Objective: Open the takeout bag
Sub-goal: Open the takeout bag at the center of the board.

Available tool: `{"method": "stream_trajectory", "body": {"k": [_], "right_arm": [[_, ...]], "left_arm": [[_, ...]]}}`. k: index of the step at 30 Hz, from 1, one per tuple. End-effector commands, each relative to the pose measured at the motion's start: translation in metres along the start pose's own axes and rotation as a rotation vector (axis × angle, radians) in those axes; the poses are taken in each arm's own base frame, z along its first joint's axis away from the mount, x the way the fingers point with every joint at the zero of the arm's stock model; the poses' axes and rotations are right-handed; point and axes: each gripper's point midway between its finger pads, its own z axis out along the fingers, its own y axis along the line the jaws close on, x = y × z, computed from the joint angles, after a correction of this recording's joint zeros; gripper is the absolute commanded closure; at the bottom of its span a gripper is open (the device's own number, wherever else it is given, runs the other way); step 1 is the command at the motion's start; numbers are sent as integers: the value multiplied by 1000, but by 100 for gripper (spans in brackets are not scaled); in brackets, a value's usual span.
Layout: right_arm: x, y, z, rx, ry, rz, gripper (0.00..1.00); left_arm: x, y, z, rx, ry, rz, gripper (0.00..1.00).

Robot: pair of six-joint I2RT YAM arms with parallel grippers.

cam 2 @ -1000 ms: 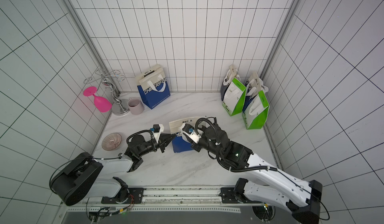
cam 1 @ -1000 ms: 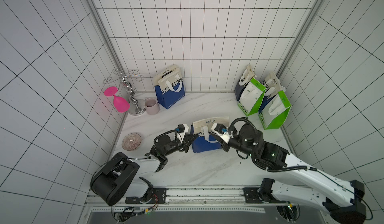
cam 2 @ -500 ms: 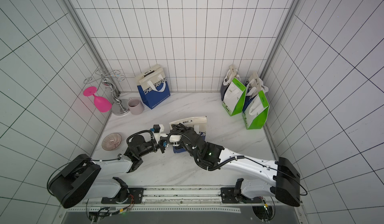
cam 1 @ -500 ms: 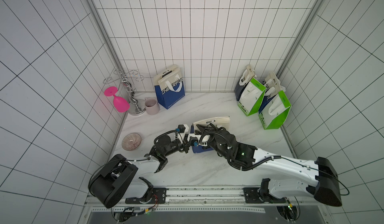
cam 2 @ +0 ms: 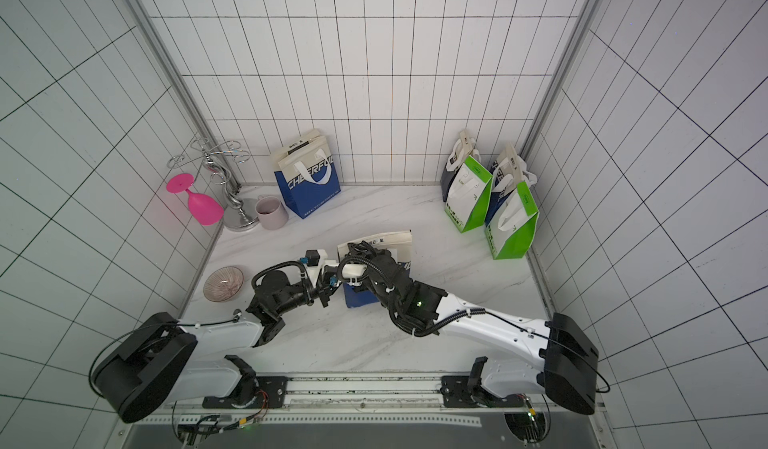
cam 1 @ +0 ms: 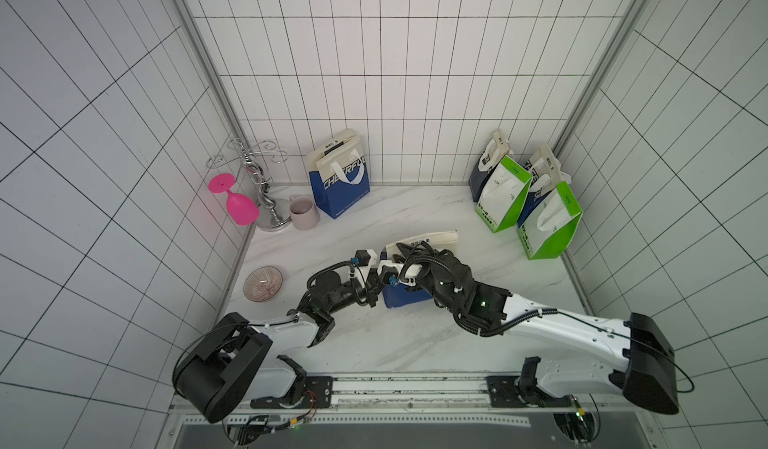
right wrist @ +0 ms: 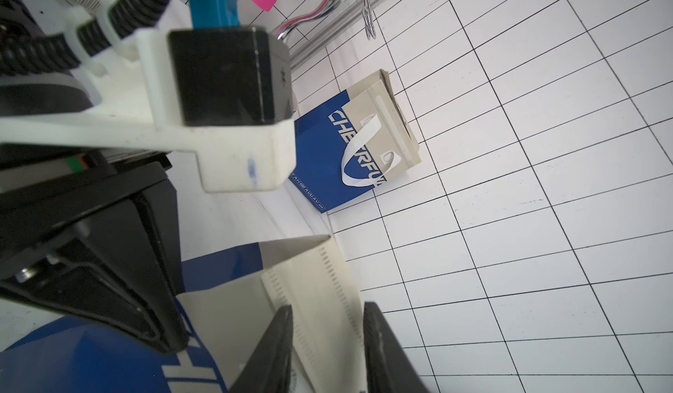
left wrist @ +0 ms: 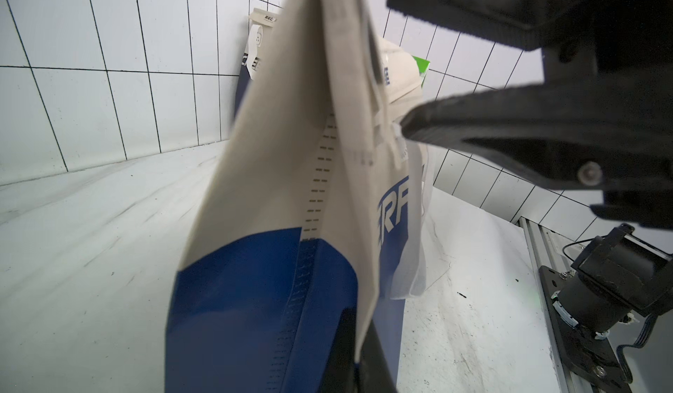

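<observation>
Just below centre in both top views, my left gripper [cam 1: 376, 289] is clamped tight on the takeout bag [cam 1: 405, 298] at its side edge. My right gripper [right wrist: 327, 311] stands part-way open, jaws either side of the bag's cream top fold. That top lies pressed flat, so its contents are hidden.

Blue-bottomed, beige-topped takeout bag [cam 1: 404, 297]; pink goblet [cam 1: 241, 210]; striped bowl [cam 1: 263, 283]; white marbled tabletop [cam 1: 415, 218].
</observation>
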Motion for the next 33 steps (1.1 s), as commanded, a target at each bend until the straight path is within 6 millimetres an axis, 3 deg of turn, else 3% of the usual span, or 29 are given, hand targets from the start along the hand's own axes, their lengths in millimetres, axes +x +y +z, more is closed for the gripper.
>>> {"method": "stream_trajectory", "body": {"k": [1,11,25,33], "right_arm": [[8,9,-2,-11,-14,10,66],[10,7,-6,-6,-34,22,66],[13,7,9,-3,-63,9,67],[24,27,14,-50,-55,-64,57]], "left_arm": [[-24,-4,0,6,-70,56,100],[-22,-4,2,8,-63,55,100],[-25,-7,2,17,-67,59,100],[-31,-13,1,32,-80,69,100]]}}
